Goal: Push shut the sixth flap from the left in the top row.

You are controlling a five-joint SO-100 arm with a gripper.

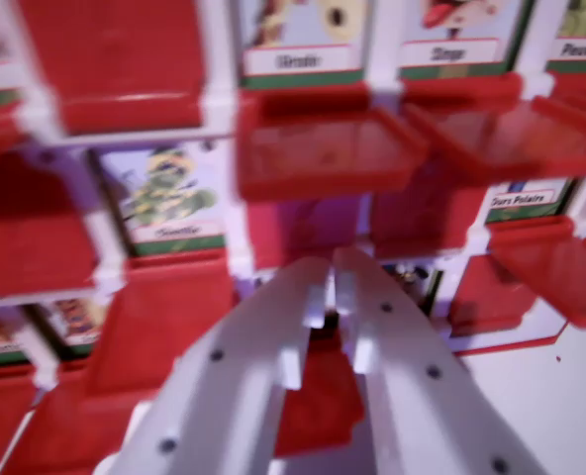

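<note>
Open red flaps (323,148) crowding the board (224,119)

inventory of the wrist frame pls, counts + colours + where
board: one, white frame, fills most of the view.
flaps: several, red, across the rows; some stick out open, one at upper left looks shut; blur hides the exact count.
picture cards: about nine showing, cartoon figures with name strips, behind open flaps; text mostly unreadable.
table: one, white, lower right.
gripper: one, white, bottom centre, fingertips close together, pointing at the board.
</note>
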